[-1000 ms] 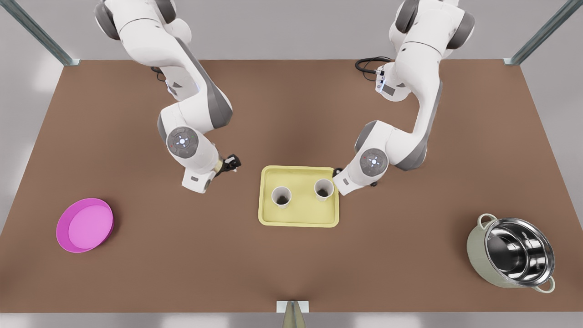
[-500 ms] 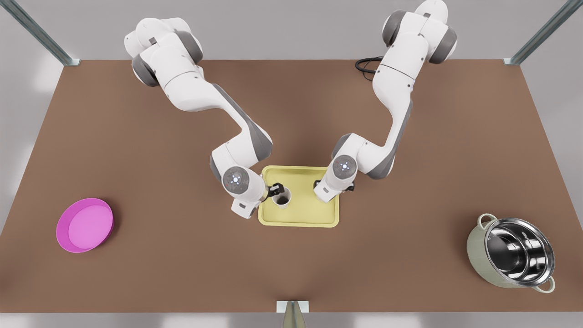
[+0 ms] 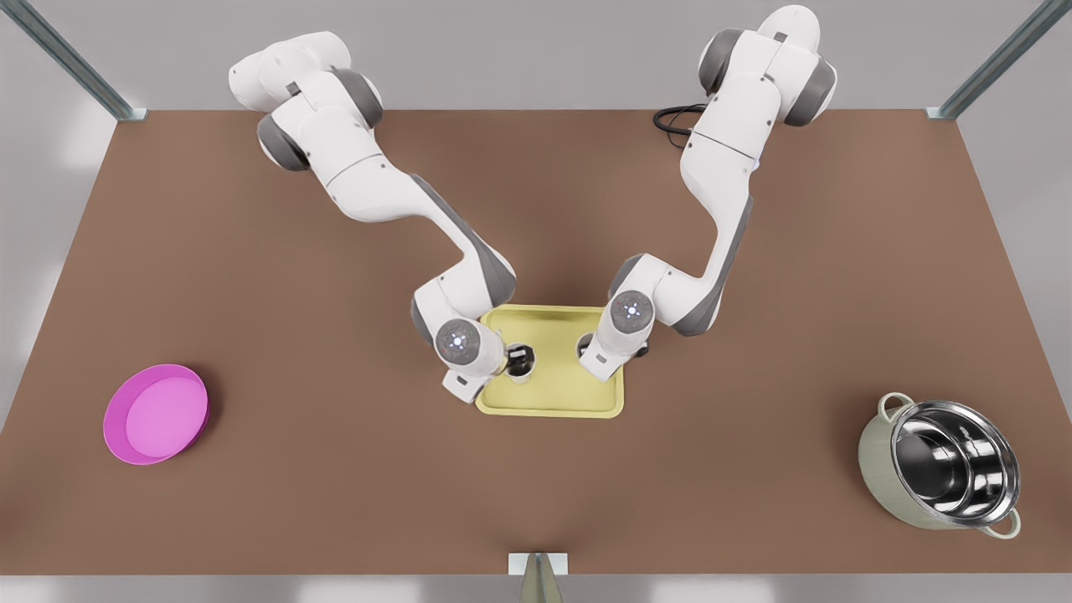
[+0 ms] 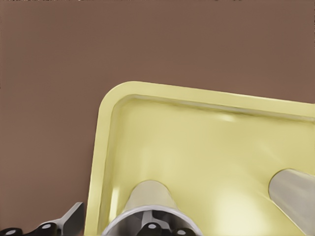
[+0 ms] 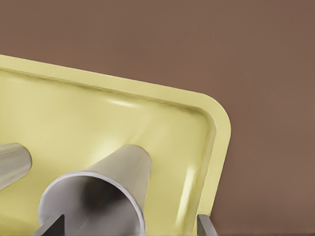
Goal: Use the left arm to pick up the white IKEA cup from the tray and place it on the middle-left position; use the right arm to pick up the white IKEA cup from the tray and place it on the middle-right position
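Both arms reach down, elbows bent, over the tray (image 3: pixel 578 404) at frame centre on the bench (image 3: pixel 335 486). Left tool (image 3: pixel 512 360) straddles the rim of the left cup (image 3: pixel 521 365), released. Right tool (image 5: pixel 130 227) likewise spread around the right cup (image 5: pixel 106 189); both cups stand on the tray.

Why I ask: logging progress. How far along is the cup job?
Done: nothing placed; the left cup and right cup both stand on the yellow tray. In hand: the left end effector is at the left cup's rim; the right end effector straddles the right cup's wall, open. Left: grasp, lift, set each on the table, middle-left and middle-right.
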`<action>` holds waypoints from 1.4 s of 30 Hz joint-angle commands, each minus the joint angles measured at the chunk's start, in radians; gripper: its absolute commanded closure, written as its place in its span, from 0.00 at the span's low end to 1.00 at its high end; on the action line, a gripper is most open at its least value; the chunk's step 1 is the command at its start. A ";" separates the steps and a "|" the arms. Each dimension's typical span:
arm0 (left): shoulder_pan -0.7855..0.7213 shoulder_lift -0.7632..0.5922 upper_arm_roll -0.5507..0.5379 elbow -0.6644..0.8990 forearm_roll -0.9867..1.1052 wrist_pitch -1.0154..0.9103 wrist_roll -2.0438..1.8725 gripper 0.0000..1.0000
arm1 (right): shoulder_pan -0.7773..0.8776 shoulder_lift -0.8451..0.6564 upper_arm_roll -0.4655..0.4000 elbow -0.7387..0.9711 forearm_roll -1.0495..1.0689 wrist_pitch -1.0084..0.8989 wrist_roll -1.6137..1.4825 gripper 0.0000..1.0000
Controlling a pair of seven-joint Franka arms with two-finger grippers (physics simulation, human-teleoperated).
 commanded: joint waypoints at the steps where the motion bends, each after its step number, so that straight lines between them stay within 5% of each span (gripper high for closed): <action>1: 0.000 -0.002 0.000 0.001 0.000 0.013 -0.101 0.37 | 0.007 0.000 0.000 -0.010 0.003 0.010 0.090 0.00; 7: -0.002 0.001 0.000 0.001 0.000 0.011 -0.137 0.68 | 0.006 0.011 -0.001 -0.013 -0.002 0.010 0.078 0.01; 8: -0.002 0.000 0.000 0.001 0.000 0.010 -0.138 0.69 | 0.006 0.013 -0.001 -0.013 0.000 0.010 0.082 0.07; 10: -0.002 -0.003 0.000 0.004 -0.001 0.007 -0.138 0.74 | 0.006 0.020 -0.001 -0.013 0.000 0.008 0.076 0.35; 15: 0.044 -0.040 0.009 0.041 -0.016 -0.016 -0.137 0.85 | 0.004 0.022 -0.003 -0.012 0.006 -0.003 0.078 0.69; 17: 0.127 -0.052 0.014 0.167 -0.072 -0.207 -0.120 0.85 | 0.003 0.020 -0.003 -0.010 0.009 -0.007 0.079 0.85; 20: 0.304 -0.046 0.042 0.167 -0.078 -0.205 0.089 0.85 | 0.000 0.013 -0.004 -0.002 0.012 -0.055 0.079 0.97; 26: 0.425 0.058 0.042 0.167 -0.079 -0.006 0.363 0.85 | -0.261 -0.188 0.029 0.027 -0.005 -0.516 -0.216 1.00; 37: 0.411 0.098 0.037 0.144 -0.066 0.158 0.406 0.84 | -0.450 -0.155 -0.037 0.034 -0.186 -0.380 -0.813 1.00; 38: 0.411 0.098 0.036 0.144 -0.066 0.158 0.405 0.56 | -0.450 -0.150 -0.052 0.034 -0.186 -0.346 -0.844 1.00; 39: 0.411 0.098 0.036 0.144 -0.067 0.158 0.402 0.00 | -0.450 -0.145 -0.055 0.034 -0.186 -0.317 -0.864 1.00; 42: 0.411 0.098 0.034 0.133 -0.067 0.160 0.402 0.00 | -0.456 -0.090 -0.060 0.034 -0.184 -0.288 -0.881 1.00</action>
